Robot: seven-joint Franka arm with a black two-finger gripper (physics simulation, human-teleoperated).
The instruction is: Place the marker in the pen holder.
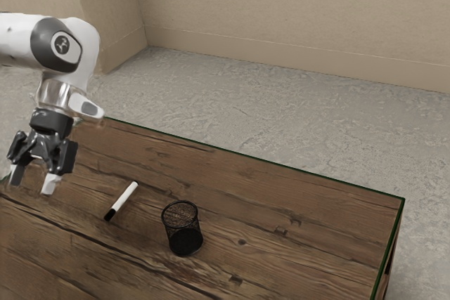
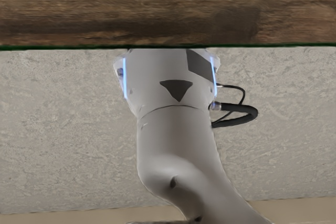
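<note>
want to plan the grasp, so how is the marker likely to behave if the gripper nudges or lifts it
The marker looks like a straight, slim cylinder lying on its side, so a sideways nudge would probably set it rolling across the table. It is likely stiff and fairly light, and its smooth-looking white barrel might slip or swivel if pinched off-centre.

A brown wooden table (image 1: 309,233) spreads across the lower part of the exterior view, its planks marked with dark cracks and knots. A thin green edge (image 1: 306,172) runs along its far side to a corner at the right. Beyond lies a mottled grey floor (image 1: 281,117). Across the top stands a plain beige wall (image 1: 295,5) with a baseboard (image 1: 281,57), meeting another wall section (image 1: 105,5) at upper left. The wrist view shows wood, green edge and floor too.
</note>
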